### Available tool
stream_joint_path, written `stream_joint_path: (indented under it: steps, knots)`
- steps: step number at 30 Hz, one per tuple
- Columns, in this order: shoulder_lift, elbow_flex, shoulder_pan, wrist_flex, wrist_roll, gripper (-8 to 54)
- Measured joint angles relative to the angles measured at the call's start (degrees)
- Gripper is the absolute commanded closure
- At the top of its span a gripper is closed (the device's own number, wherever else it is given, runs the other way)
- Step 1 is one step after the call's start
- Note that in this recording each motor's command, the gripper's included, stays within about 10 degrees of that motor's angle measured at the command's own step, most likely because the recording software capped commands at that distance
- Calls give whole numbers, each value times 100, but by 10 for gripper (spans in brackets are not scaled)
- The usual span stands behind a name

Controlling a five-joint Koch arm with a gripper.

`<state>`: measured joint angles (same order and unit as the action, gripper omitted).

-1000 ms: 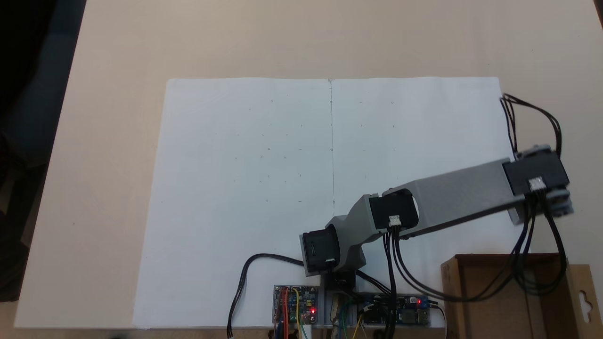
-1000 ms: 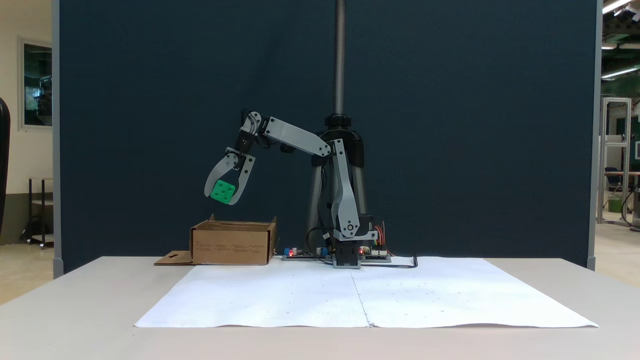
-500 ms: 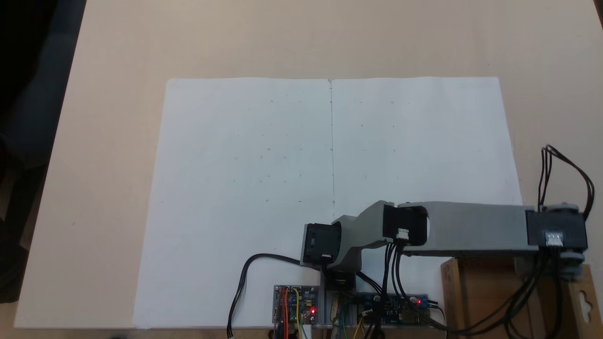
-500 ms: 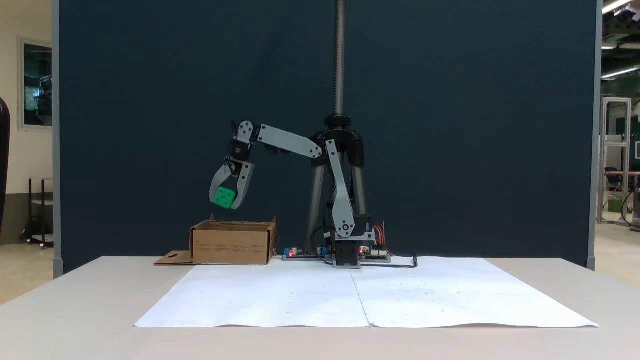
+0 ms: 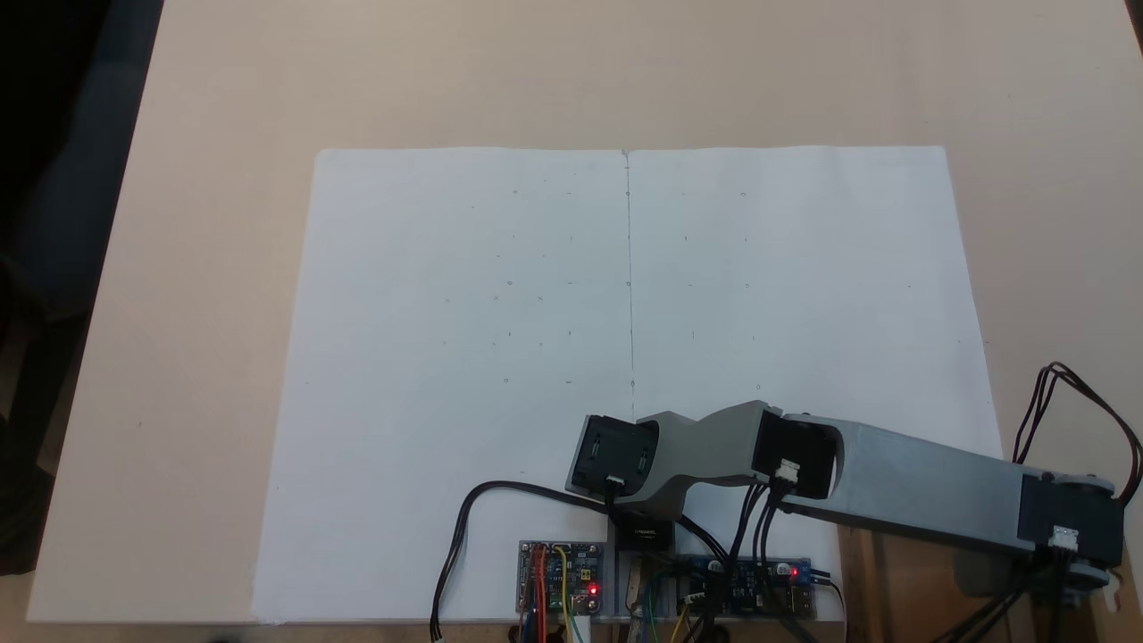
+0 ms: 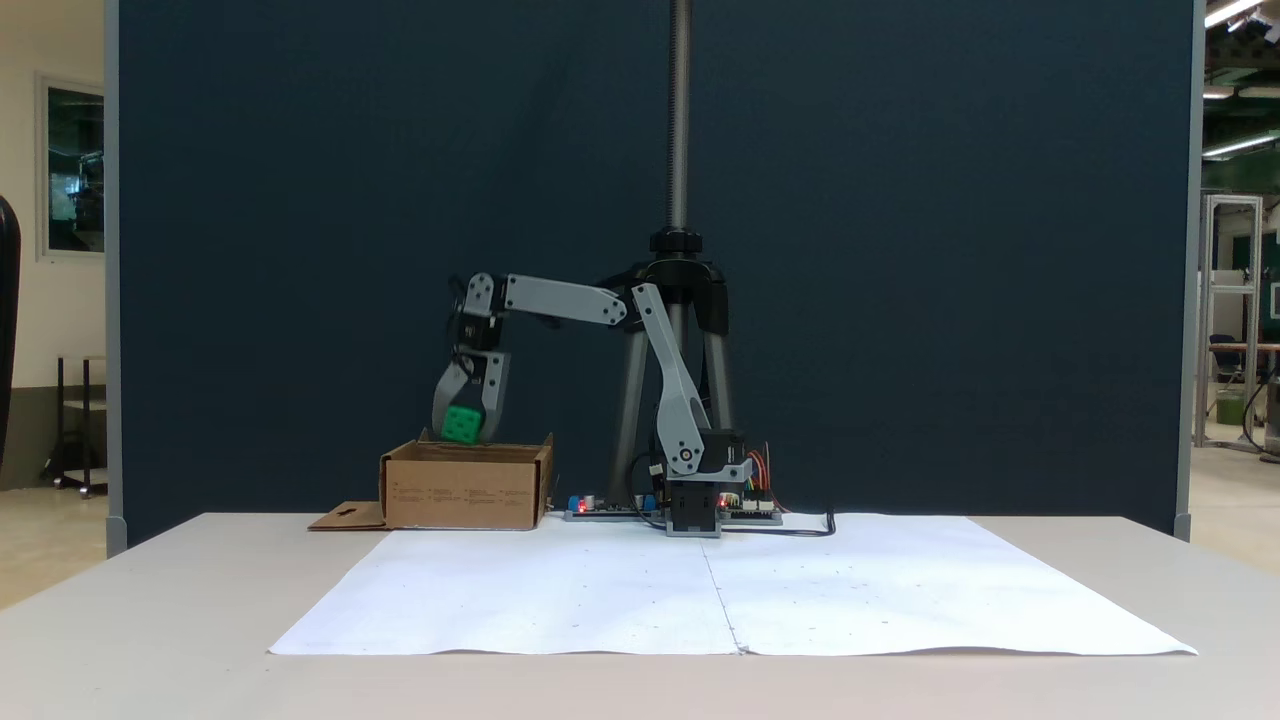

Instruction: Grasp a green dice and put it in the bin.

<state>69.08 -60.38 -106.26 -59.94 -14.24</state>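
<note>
Backdrop: you face a dark blue panel point(image 6: 900, 250) behind a pale table point(image 6: 150, 620), with a tripod point(image 6: 680, 300) standing behind the arm
Paper: your white sheet point(image 5: 536, 313) covers the middle of the table, with a seam down its centre
Arm: you see it point(image 6: 560, 298) reach level from its base toward the left of the front view, the wrist bent straight down
Claw: yours point(image 6: 462, 430) is clamped on the dice, one finger on each side
Dice: you have it point(image 6: 462, 424) held in the air, right at the bin's top edge, above the opening
Bin: your box point(image 6: 465, 487) sits left of the base, its flap point(image 6: 345, 517) flat on the table
Boards: you can see red lights on the boards point(image 5: 558, 576) by the base
</note>
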Motion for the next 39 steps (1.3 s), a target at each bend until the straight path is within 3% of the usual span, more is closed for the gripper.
stream_joint_path:
  steps: [9, 10, 11, 15, 28, 39]
  knots:
    - [0, -729, 18, 536, -105, 334]
    - [0, -738, 26, 589, -105, 264]
    - [0, -738, 26, 650, -105, 156]
    - [-70, -738, 26, 729, -114, 25]
    - [53, -747, 439, 1995, -114, 25]
    - [2109, -738, 3155, 2338, 571, 32]
